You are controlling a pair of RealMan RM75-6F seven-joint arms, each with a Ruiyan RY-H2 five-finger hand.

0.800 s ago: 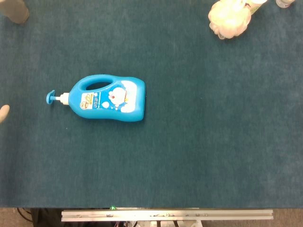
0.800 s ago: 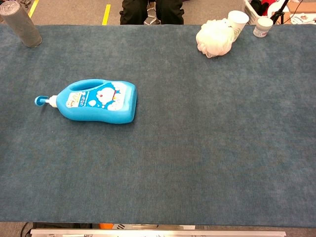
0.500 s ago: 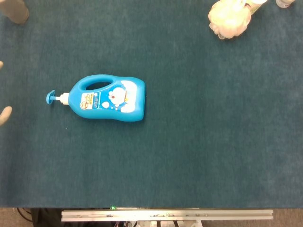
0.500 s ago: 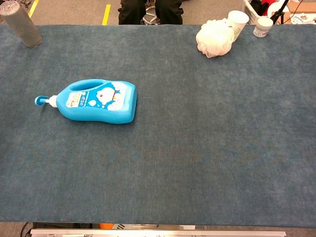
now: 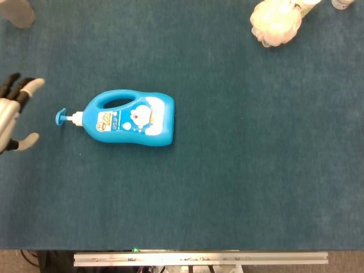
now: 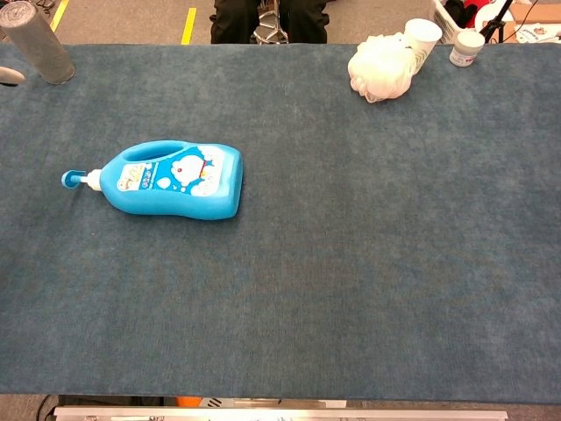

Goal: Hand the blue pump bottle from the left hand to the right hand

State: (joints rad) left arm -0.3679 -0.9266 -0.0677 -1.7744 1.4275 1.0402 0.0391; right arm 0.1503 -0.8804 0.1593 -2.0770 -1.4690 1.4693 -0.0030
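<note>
The blue pump bottle [image 5: 132,119] lies flat on the dark blue table, its pump head pointing left and its cartoon label up; in the chest view the blue pump bottle [image 6: 172,180] sits left of centre. My left hand [image 5: 13,114] shows at the left edge of the head view, open with fingers spread, empty, a short way left of the pump head and not touching it. In the chest view only a sliver of the left hand [image 6: 9,77] shows at the left edge. My right hand is outside both views.
A white mesh bath sponge [image 6: 379,69] lies at the back right beside a white paper cup [image 6: 422,39] and a small white jar [image 6: 466,48]. A grey cylinder [image 6: 35,41] stands at the back left corner. The table's front edge [image 6: 280,405] has a metal rail.
My left hand has come in from the left edge toward the bottle, now showing its spread fingers. The bottle has not moved.
</note>
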